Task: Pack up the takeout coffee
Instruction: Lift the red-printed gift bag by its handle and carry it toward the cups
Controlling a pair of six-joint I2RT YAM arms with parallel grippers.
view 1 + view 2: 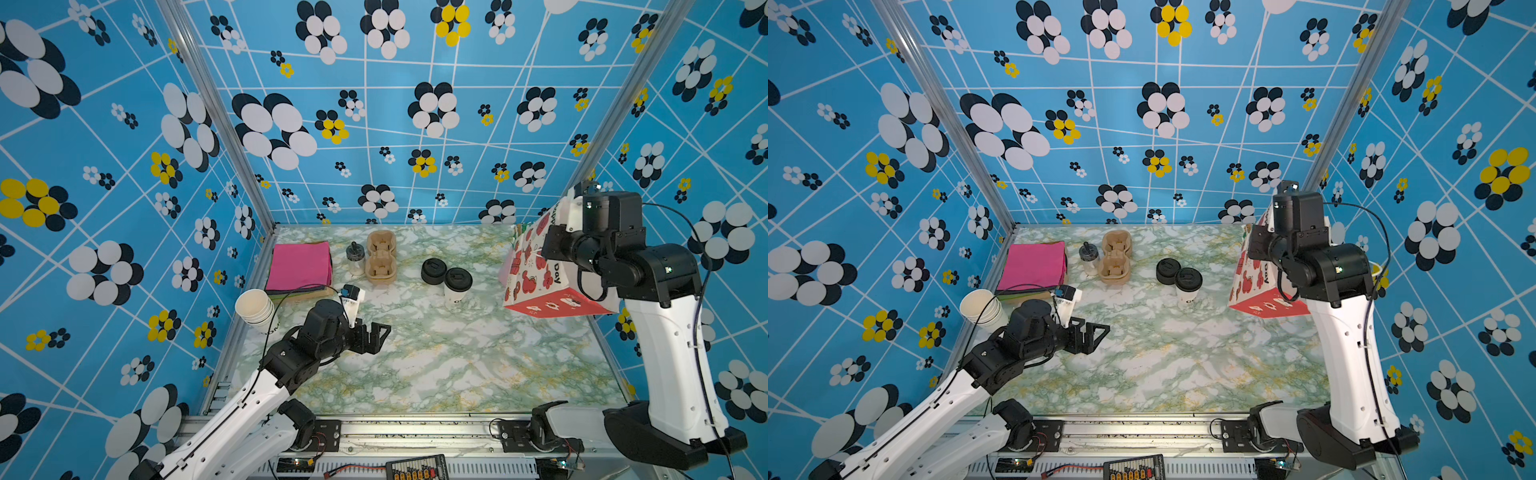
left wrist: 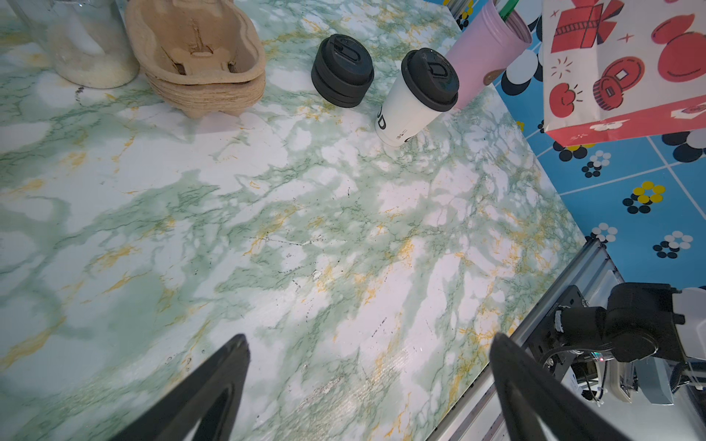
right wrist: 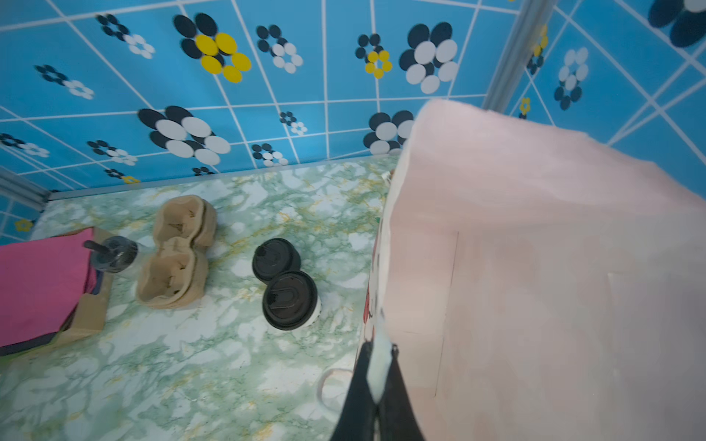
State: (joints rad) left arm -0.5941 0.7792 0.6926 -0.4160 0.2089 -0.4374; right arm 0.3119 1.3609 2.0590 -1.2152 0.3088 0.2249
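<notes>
Nearest the front edge, the left jaws are hanging wide apart over bare tabletop (image 1: 436,365), gripping nothing and pointing toward the middle. Farther in, the takeout coffee (image 1: 457,286) is standing upright on the tabletop with its sip lid on, just beside the squat stack of black lids (image 1: 433,271) behind it. Beyond it and to the right, the gift bag (image 1: 540,286) is hanging tilted (mouth gaping toward the right wrist camera), and the right jaws are pressing together on a strip of its rim. The bag's base is hanging clear of the tabletop.

The step in hand is probably readying the bag, since the 1 lidded cup is sitting outside it, unpacked. Next, the right arm is likely needing to lower the bag toward the tabletop and let go of its rim.
</notes>
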